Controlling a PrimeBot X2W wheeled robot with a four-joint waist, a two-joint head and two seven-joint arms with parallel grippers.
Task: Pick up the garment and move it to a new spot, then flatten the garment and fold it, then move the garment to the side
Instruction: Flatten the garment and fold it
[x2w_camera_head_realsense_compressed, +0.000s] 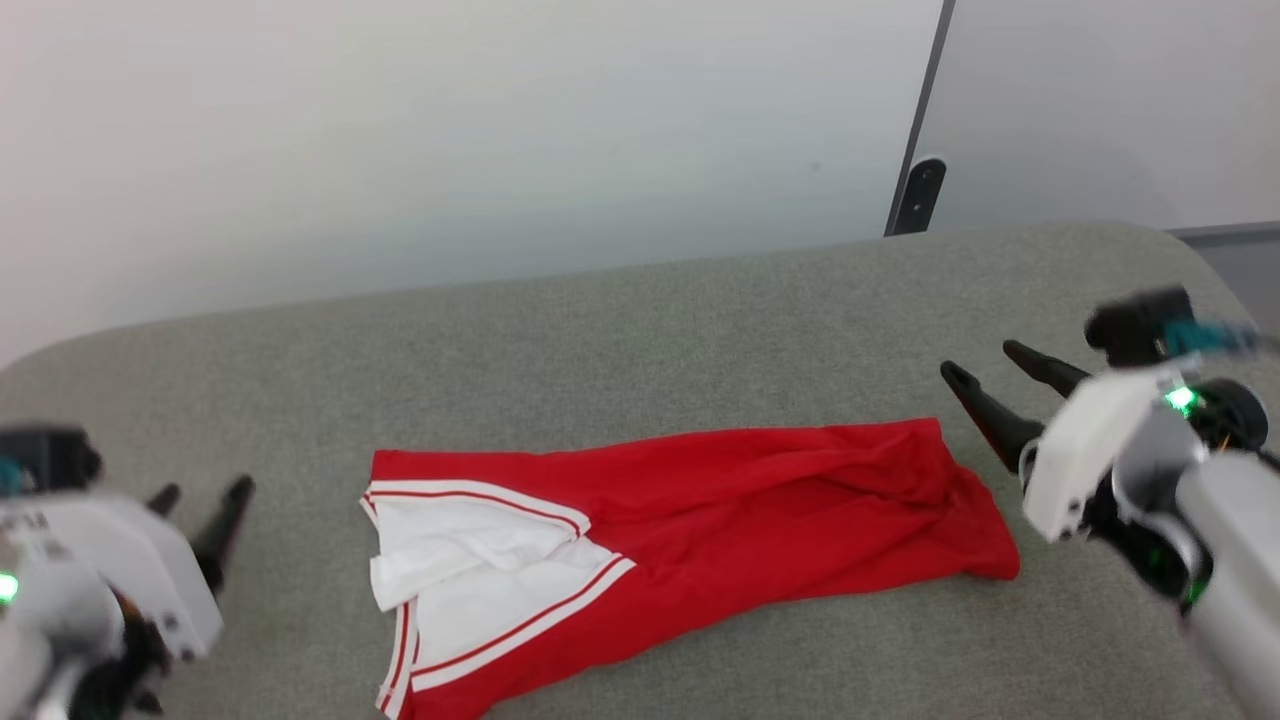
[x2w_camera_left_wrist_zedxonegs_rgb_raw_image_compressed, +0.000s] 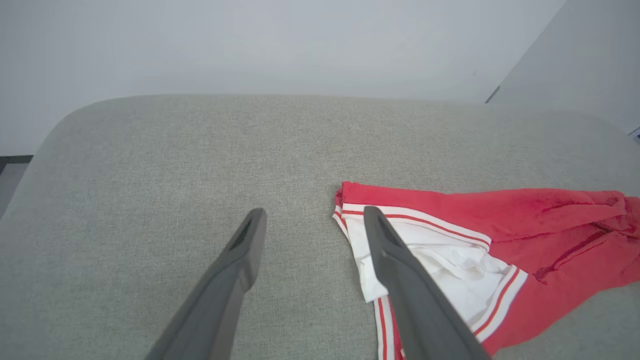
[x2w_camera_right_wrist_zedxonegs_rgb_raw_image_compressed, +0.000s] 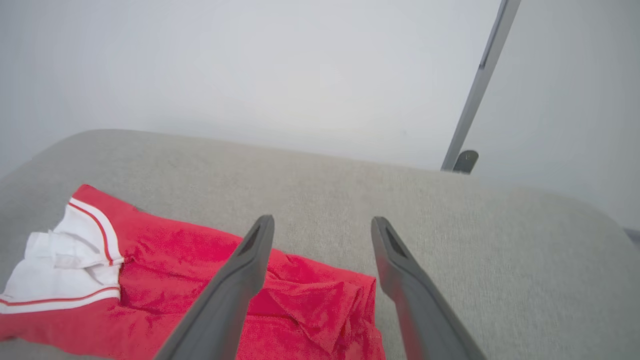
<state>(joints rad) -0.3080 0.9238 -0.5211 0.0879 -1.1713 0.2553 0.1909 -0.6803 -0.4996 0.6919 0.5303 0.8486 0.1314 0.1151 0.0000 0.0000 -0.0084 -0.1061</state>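
Garment lower-left hem cut by head view's bottom edge; worktop front edge out of frame too. Left wrist view: left gripper finger covers part of white sleeve. Right wrist view: right gripper finger hides red folds. Right wrist housing blurred in head view.

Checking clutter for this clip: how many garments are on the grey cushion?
1. The garment lies across the middle of the cushion, between the open left gripper and the open right gripper. Its folds could hide something small.
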